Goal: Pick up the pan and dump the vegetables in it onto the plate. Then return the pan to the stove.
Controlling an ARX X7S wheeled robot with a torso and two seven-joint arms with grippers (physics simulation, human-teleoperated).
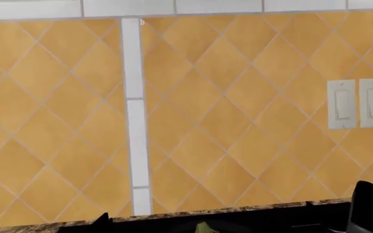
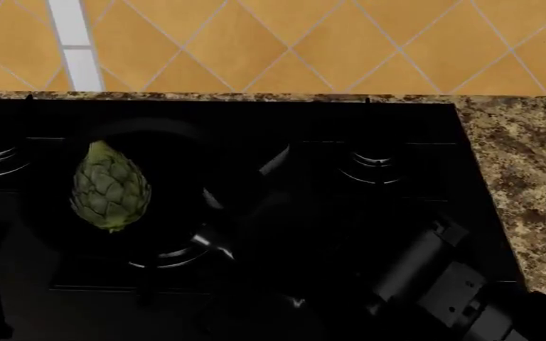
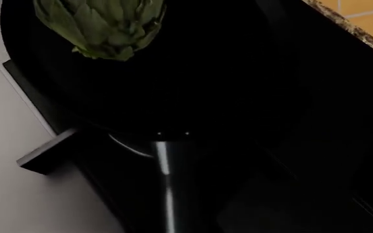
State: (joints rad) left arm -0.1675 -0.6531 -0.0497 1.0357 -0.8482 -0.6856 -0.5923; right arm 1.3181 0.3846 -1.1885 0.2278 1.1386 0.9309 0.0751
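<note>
The green artichoke (image 2: pixel 110 186) lies in the matte black pan (image 2: pixel 183 170) over the left part of the black stove (image 2: pixel 406 128). The pan's handle (image 2: pixel 214 202) points toward the right arm (image 2: pixel 434 277), which reaches in from the lower right. In the right wrist view the artichoke (image 3: pixel 102 24) lies at the far side of the pan (image 3: pixel 206 73). The handle (image 3: pixel 163 170) runs straight down to my right gripper (image 3: pixel 167 225), whose jaws are lost in the dark. The artichoke's tip (image 1: pixel 206 228) shows in the left wrist view. The left gripper and the plate are out of view.
An orange tiled wall (image 2: pixel 283 42) with a white strip (image 1: pixel 134 116) and two light switches (image 1: pixel 358 103) stands behind the stove. Speckled granite counter (image 2: pixel 529 177) lies to the stove's right. A grey surface (image 3: pixel 18 194) shows beyond the stove's edge.
</note>
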